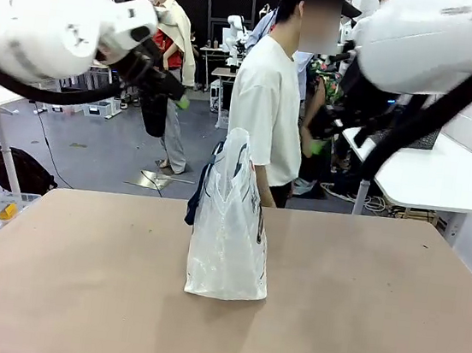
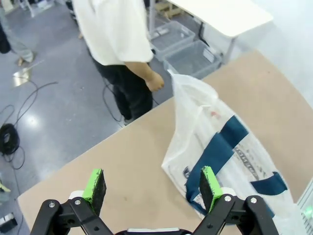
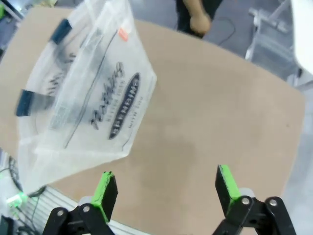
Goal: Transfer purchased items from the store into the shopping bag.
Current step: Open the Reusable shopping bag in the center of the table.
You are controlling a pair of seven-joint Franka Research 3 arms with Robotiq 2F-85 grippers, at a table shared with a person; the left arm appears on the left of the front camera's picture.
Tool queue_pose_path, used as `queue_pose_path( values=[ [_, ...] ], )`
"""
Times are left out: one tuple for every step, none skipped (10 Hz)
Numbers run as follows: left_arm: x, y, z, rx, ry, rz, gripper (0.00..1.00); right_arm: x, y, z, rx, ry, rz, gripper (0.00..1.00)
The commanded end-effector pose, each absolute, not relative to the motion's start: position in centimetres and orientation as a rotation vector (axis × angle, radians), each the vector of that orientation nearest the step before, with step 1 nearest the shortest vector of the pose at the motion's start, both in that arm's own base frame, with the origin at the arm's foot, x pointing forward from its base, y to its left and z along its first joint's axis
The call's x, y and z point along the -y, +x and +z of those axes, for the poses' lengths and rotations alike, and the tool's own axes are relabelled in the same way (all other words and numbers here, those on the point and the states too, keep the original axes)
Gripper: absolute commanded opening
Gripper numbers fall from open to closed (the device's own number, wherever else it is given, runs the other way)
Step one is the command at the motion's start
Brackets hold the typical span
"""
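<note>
Shopping bag upright at centre of the table, dark blue handles drooping on its left side, person just behind at upper centre, left gripper at frame bottom, fingers spread, empty, right gripper likewise spread, empty.

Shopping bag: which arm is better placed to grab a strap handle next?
Left, probably. Left gripper is open, a blue strap of the shopping bag just past one fingertip. Right gripper, also open, faces the printed side, straps farther off.
</note>
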State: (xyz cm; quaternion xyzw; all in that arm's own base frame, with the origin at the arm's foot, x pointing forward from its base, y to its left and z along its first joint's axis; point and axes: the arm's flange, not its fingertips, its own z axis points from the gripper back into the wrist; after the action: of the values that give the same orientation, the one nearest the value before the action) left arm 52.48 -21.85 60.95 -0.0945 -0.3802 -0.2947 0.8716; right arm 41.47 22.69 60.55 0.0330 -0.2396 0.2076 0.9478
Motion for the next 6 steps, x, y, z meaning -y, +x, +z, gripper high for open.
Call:
queue_pose_path(
  values=[
    [23.8,56.6,61.5,0.714,-0.202,-0.709,1.00,-27.5,43.7,62.0,0.426,0.046,0.439,1.00],
    [25.7,57.2,61.1,0.692,-0.190,-0.703,1.00,-30.0,44.3,61.3,0.404,0.042,0.470,1.00],
    [26.8,58.2,60.9,0.675,-0.211,-0.729,1.00,-30.8,45.5,61.5,0.416,0.083,0.452,1.00],
    [27.4,58.5,60.7,0.668,-0.222,-0.738,1.00,-31.6,45.7,62.0,0.422,0.134,0.477,1.00],
    [27.4,58.5,60.6,0.654,-0.230,-0.732,1.00,-32.6,45.9,62.2,0.410,0.194,0.483,1.00],
    [27.5,59.1,60.0,0.629,-0.265,-0.728,1.00,-33.3,46.6,61.8,0.379,0.233,0.463,1.00]
  ],
)
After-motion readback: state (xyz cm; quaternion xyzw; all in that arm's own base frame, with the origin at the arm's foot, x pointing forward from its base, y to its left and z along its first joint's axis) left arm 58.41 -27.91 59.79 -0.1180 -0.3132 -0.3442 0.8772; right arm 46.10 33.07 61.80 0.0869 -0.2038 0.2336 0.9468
